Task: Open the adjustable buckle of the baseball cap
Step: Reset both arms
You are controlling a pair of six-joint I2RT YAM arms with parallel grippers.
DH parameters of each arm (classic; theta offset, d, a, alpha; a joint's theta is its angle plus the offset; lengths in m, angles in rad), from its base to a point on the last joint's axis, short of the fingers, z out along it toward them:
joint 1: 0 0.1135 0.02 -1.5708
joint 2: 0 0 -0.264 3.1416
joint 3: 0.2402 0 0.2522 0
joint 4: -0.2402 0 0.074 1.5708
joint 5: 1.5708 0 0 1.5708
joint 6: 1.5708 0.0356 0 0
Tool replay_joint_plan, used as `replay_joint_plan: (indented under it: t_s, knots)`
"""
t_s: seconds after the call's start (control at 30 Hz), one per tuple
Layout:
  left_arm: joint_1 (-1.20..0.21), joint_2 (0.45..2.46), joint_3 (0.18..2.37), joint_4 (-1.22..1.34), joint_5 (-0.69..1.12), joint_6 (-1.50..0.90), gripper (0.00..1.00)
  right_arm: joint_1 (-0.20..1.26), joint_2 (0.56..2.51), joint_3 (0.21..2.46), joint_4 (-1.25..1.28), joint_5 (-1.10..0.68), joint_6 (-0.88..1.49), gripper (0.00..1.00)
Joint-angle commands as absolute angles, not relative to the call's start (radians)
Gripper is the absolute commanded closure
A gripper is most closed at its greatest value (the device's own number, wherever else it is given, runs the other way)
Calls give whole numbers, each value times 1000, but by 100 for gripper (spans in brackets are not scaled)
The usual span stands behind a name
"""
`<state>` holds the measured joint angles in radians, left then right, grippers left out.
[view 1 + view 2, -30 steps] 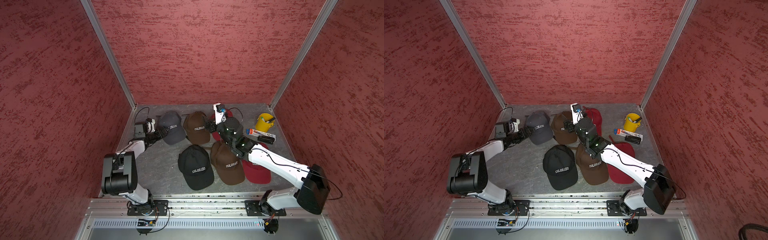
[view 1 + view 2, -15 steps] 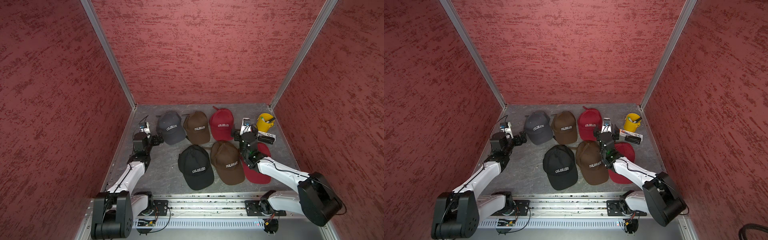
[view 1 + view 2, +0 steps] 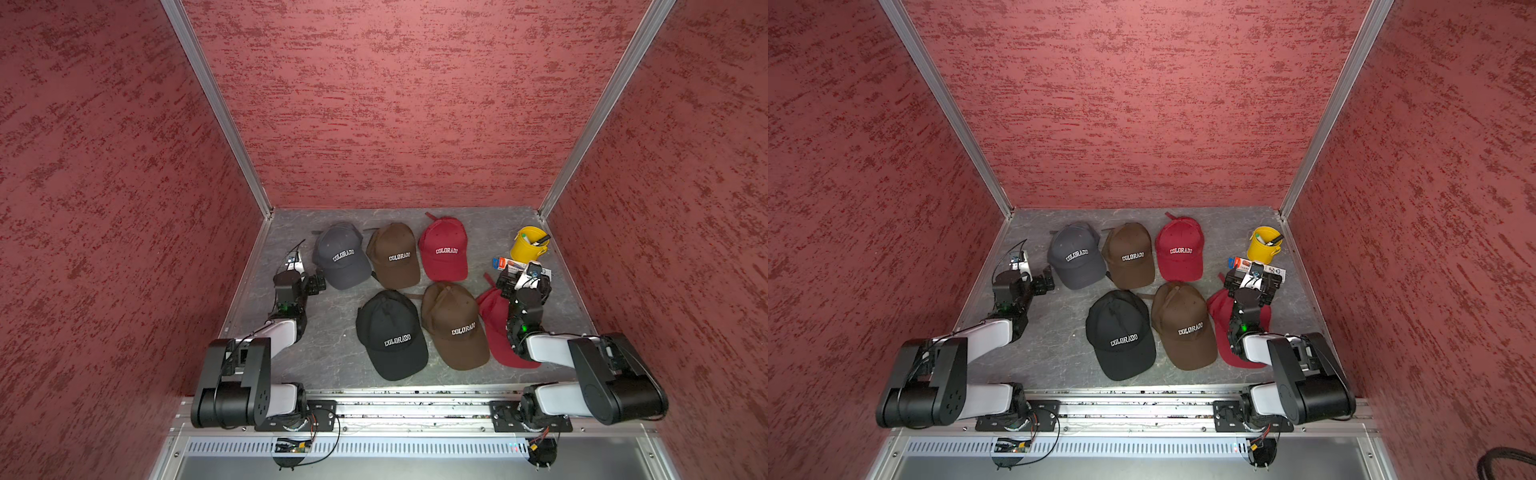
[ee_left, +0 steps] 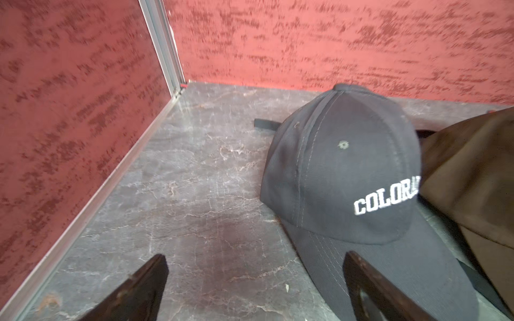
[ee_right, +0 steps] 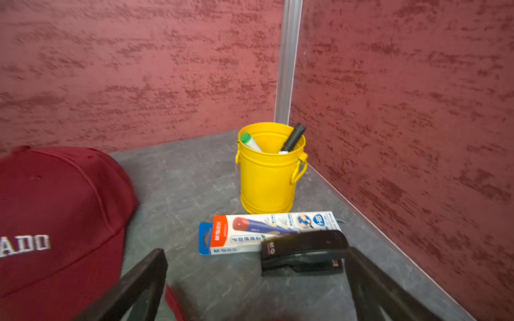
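Several baseball caps lie on the grey floor in two rows. At the back are a grey cap [image 3: 343, 255], a brown cap [image 3: 395, 255] and a red cap [image 3: 442, 249]. In front are a black cap [image 3: 392, 334], a brown cap [image 3: 455, 326] and a red cap [image 3: 494, 328] partly under my right arm. Strap ends [image 4: 265, 124] stick out behind the caps; no buckle shows. My left gripper [image 3: 316, 282] [image 4: 254, 264] is open beside the grey cap's brim [image 4: 389, 266]. My right gripper [image 3: 524, 277] [image 5: 256, 264] is open and empty above the front red cap's back.
A yellow bucket [image 5: 268, 172] with markers stands in the back right corner. A pencil pack [image 5: 267, 230] and a black stapler [image 5: 303, 253] lie just ahead of my right gripper. Red walls close in on three sides, and a metal rail [image 3: 415, 409] runs along the front.
My right arm has pulled back from the rear caps to the right side, near the stapler. My left arm has shifted a little to the left, its gripper still beside the grey cap.
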<state>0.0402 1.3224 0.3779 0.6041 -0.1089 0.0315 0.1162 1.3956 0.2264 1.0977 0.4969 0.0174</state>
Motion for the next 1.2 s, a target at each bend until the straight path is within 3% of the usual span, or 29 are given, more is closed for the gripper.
replay_joint_plan:
  t_s: [0.0, 0.13, 0.2, 0.23, 0.37, 0.53, 0.7, 1.17]
  knots:
    - [49, 1313, 365, 677, -74, 50, 0, 47, 1480, 188, 1344, 355, 25, 1]
    - [58, 1319, 381, 651, 19, 44, 0, 24, 1502, 195, 1332, 271, 27, 1]
    - [100, 1346, 321, 850, 149, -34, 0, 24, 1558, 151, 1484, 206, -9, 1]
    - [109, 1378, 313, 885, 171, -34, 0, 23, 1535, 159, 1426, 192, -6, 1]
    - [90, 1535, 294, 1068, 130, -28, 0, 21, 1536, 175, 1397, 156, -15, 1]
    - [1, 1528, 366, 917, -51, 16, 0, 18, 1540, 181, 1392, 148, -14, 1]
    - [44, 1531, 379, 893, 70, 6, 0, 17, 1541, 181, 1392, 146, -14, 1]
    - [31, 1532, 383, 885, 46, 14, 0, 9, 1540, 192, 1371, 128, -9, 1]
